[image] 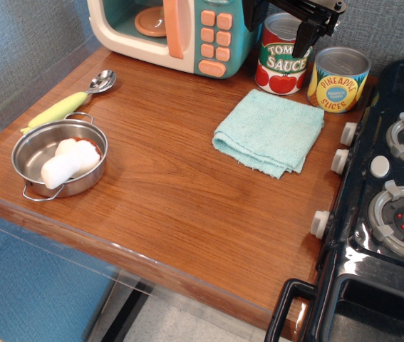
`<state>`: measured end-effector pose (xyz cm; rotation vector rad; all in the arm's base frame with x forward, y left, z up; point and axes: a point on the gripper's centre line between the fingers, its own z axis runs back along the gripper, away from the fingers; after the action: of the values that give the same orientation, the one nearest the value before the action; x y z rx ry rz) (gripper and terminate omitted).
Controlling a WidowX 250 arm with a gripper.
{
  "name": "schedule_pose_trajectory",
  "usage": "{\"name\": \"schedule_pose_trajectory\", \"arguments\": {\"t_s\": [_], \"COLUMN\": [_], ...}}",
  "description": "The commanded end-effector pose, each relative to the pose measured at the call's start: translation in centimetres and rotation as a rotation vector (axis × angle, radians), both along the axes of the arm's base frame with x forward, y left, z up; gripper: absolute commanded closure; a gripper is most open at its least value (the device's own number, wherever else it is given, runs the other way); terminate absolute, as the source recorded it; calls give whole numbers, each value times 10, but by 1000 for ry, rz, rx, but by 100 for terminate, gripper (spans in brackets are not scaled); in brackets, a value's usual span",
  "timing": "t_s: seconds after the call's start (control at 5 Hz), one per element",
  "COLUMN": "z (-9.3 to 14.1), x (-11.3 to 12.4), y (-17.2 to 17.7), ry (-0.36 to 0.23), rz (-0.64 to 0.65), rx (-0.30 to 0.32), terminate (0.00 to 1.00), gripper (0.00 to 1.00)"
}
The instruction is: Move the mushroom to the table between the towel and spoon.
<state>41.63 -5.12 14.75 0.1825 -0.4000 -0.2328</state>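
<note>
Far left and well below the pincer: mushroom (pixel 68 163) lying in the steel pan (pixel 34 142), long axis slanting from lower left to upper right. Spoon (pixel 73 100) just behind the pan. Bare counter (pixel 166 142) next — the drop zone. Towel (pixel 269 132) directly beneath the pincer (pixel 298 28) — raised, holding nothing; jaw state indeterminate.

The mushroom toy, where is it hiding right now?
The white-stemmed, reddish-capped soft mushroom lies inside the round steel pan at the table's left side, just below the yellow-handled silver spoon and far from the teal towel.
</note>
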Motion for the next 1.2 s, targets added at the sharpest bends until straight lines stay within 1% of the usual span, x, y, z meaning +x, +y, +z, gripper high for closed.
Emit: {"name": "schedule_pose_trajectory", "arguments": {"t_s": [0.0, 0.2, 0.4, 0.6, 0.8, 1.0], "z": [0, 3, 12, 18, 19, 9], "x": [0, -15, -34, -66, -109, -146], "y": [0, 15, 26, 45, 63, 78], "ry": [0, -1, 2, 50, 86, 138], "rz": [0, 60, 138, 241, 267, 367], "rx": [0, -71, -115, -100, -66, -74], "terminate": [0, 0, 0, 0, 0, 0], "gripper": [0, 0, 0, 0, 0, 0]}}
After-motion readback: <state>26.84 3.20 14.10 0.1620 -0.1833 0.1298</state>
